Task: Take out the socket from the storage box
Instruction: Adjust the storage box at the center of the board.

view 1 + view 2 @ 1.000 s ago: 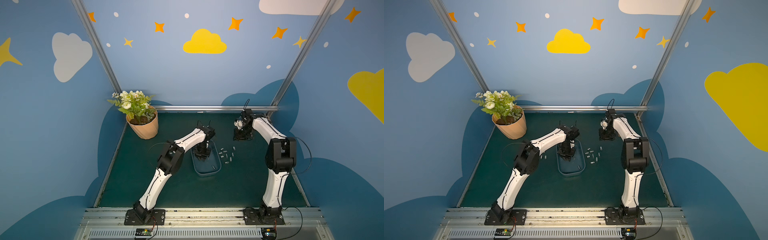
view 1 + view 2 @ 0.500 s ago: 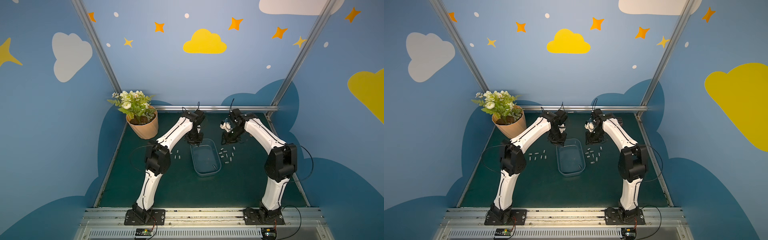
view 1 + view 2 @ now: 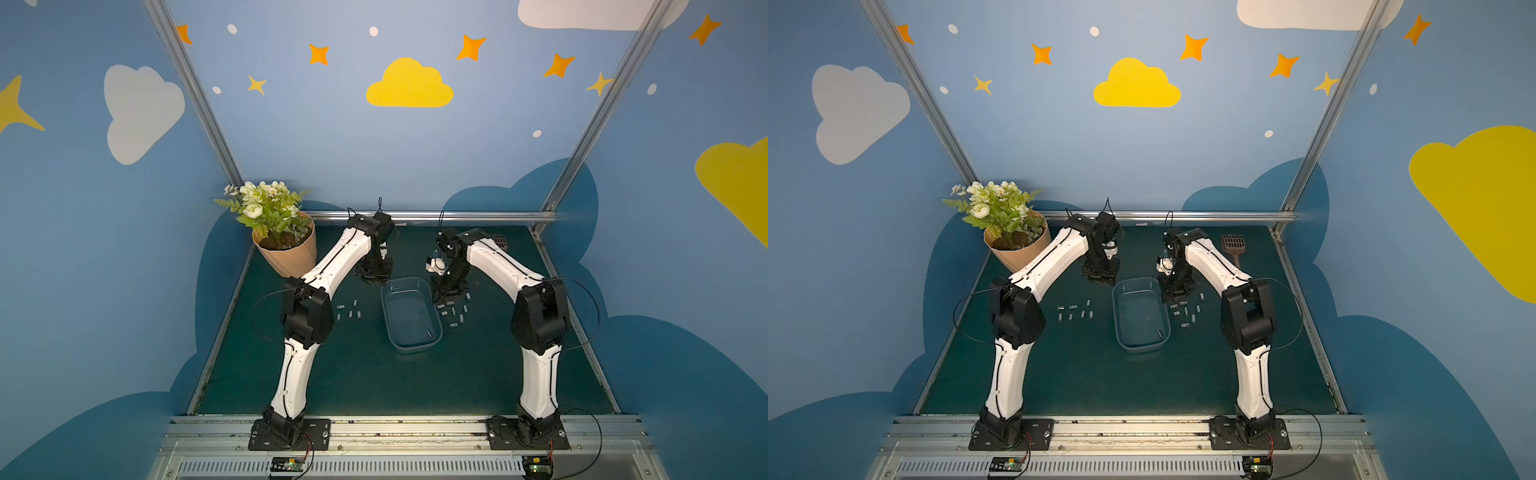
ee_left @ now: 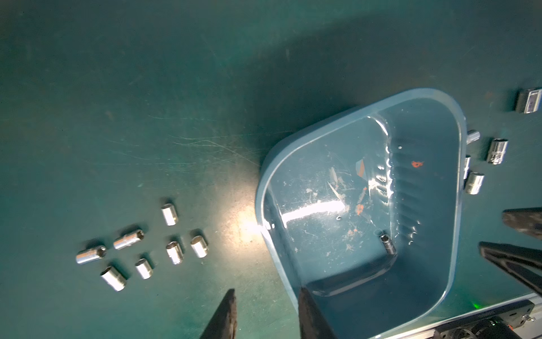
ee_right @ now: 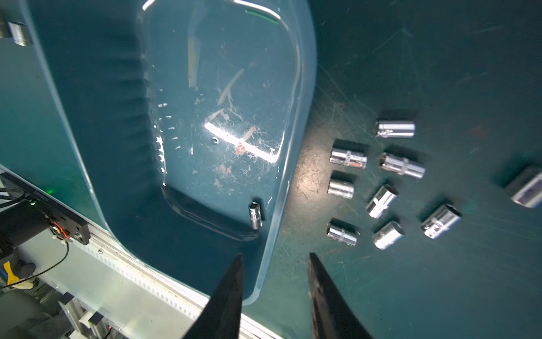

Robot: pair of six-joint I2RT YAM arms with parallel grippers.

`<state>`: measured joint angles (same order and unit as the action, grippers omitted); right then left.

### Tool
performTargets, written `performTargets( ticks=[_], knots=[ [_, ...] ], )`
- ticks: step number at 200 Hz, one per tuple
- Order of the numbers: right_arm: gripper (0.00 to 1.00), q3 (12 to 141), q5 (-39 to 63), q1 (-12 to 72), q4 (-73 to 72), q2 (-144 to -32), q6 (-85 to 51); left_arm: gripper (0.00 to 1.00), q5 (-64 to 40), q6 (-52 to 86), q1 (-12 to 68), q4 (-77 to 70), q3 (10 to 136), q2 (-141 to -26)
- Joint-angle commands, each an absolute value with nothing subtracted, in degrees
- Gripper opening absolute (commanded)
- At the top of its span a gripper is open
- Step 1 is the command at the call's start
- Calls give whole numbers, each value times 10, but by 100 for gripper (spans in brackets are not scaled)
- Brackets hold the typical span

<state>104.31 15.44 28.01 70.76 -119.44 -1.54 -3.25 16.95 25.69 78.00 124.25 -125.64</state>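
In both top views, can find the storage box [image 3: 411,348] [image 3: 1140,349] near the middle of the counter [image 3: 374,382], with only one socket [image 3: 429,333] [image 3: 1159,332] inside, at its 5 o'clock corner. Can count two groups of loose sockets [image 3: 349,311] already out on the counter, at 9 o'clock and at 3 o'clock [image 3: 455,313] of the box. Left end effector [image 3: 374,274] at 11 o'clock of the box, right end effector [image 3: 446,291] at 1 o'clock, both outside it; impossible to judge the jaws from here. In the left wrist view, left end effector [image 4: 267,290] with fingers spread and nothing between them; socket [image 4: 387,243] lying close to the inner wall. In the right wrist view, same for the right end effector [image 5: 276,255]: spread, empty, one finger showing over the box [image 5: 293,164], one over the counter; socket [image 5: 254,215] beside the wall. Seems almost done, with one pick remaining. No readable brand, label or writing anywhere; marks on some sockets too blurred.
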Motion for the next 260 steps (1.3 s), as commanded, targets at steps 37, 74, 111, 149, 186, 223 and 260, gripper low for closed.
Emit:
performTargets(
  ticks=[37,74,111,149,186,223,260],
  knots=[
    [27,1067,155,303,757,-1246,-21,37,-56,156,227,794,1231,-1228],
    [15,1059,154,305,751,-1266,-30,37,-63,152,212,789,1222,-1231],
    [8,1085,152,306,775,-1277,-30,37,-75,150,202,786,1226,-1232],
    [10,1121,146,306,800,-1283,-28,37,-106,143,200,776,1229,-1232],
    [16,1135,150,305,807,-1286,-29,39,-163,115,213,752,1239,-1235],
    [21,1134,161,305,807,-1289,-34,42,-207,96,239,741,1244,-1246],
    [30,1137,165,294,805,-1269,-38,44,-223,70,278,740,1243,-1258]
  ],
)
